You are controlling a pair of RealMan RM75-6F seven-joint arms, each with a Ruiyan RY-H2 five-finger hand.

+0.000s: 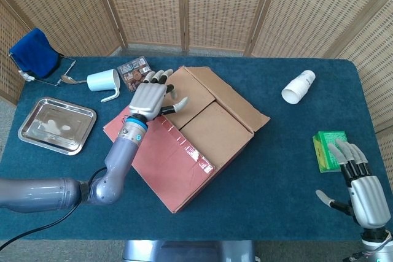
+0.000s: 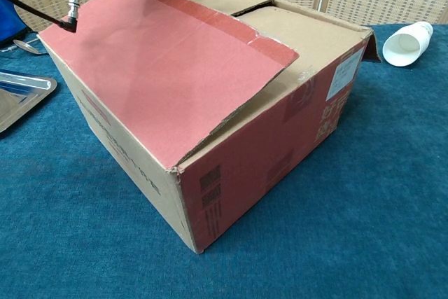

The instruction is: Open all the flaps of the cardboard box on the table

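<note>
Covered in blue cloth: table (image 1: 270, 170), with woven screen panels (image 1: 227, 4) behind it.

Placed at table centre, turned diagonally: cardboard box (image 1: 184, 133). Red outer flap (image 1: 163, 157) lying nearly flat over the near-left half, its free edge lifted slightly off the brown inner flaps (image 1: 202, 115); second outer flap (image 1: 230, 96) folded outward along the far-right side.

Positioned above the far-left corner of the box, where the red flap meets the inner flaps: left hand (image 1: 149, 95). Fingers spread and extended toward the brown flap, holding nothing; contact with the cardboard cannot be told. Seen from the chest camera only as a fingertip at the top edge.

Positioned at the near right table edge, well apart from the box: right hand (image 1: 361, 185). Fingers straight and apart, thumb out, holding nothing.

Lying at the left side of the table: metal tray (image 1: 56, 124).

Lying just beyond the right hand: green packet (image 1: 326, 146).

Lying on its side near the far-left corner of the box: white mug (image 1: 104, 81).

Lying on its side to the far right: white paper cup (image 1: 298, 86).
</note>
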